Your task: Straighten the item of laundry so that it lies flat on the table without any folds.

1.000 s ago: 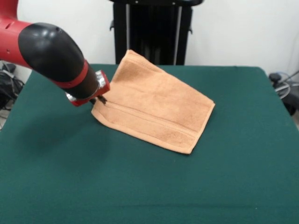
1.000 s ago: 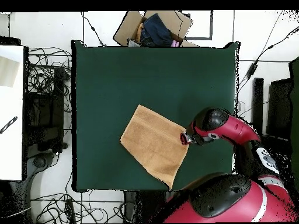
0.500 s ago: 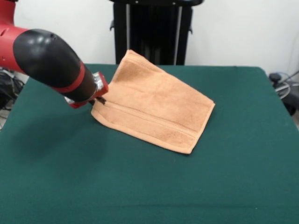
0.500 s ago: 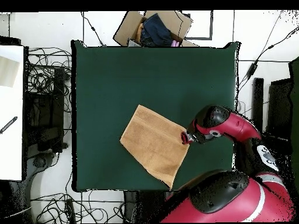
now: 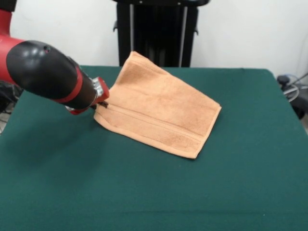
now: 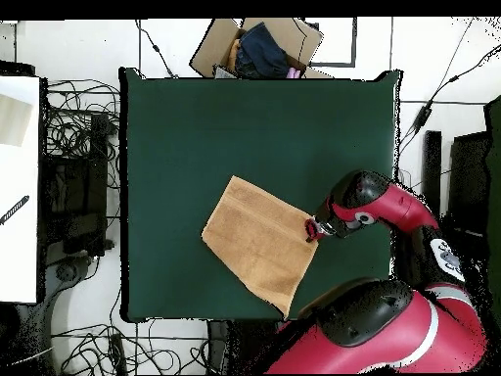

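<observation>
- Working the towel [image 5: 159,111] corner right at the gripper [image 5: 101,102]; can't tell if its fingers are clenched.
- Towel looks doubled over on the tabletop [image 5: 144,192], so next up is probably pulling that corner outward to unfold.

towel [image 5: 161,110] on table [image 5: 144,192] — arm [image 5: 45,72] beside

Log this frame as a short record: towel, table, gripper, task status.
towel: light orange-tan terry hand towel, one corner hanging over the table's edge on the robot's side
table: large dark green felt-topped table
gripper: at the towel's corner; can't tell if jaws are clenched
task status: apparently still folded double; not yet flat on the table
</observation>
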Tool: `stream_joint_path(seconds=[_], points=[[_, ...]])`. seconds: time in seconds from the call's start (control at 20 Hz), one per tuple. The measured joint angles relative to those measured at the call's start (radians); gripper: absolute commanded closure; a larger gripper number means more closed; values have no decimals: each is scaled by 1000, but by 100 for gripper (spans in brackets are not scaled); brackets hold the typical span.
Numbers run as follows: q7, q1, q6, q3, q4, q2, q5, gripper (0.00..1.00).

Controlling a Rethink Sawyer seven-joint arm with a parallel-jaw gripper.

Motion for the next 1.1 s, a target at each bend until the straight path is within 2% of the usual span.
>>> stream_joint_path(seconds=[1.1], points=[[0, -10, 183, 9, -140, 80, 0, 100]])
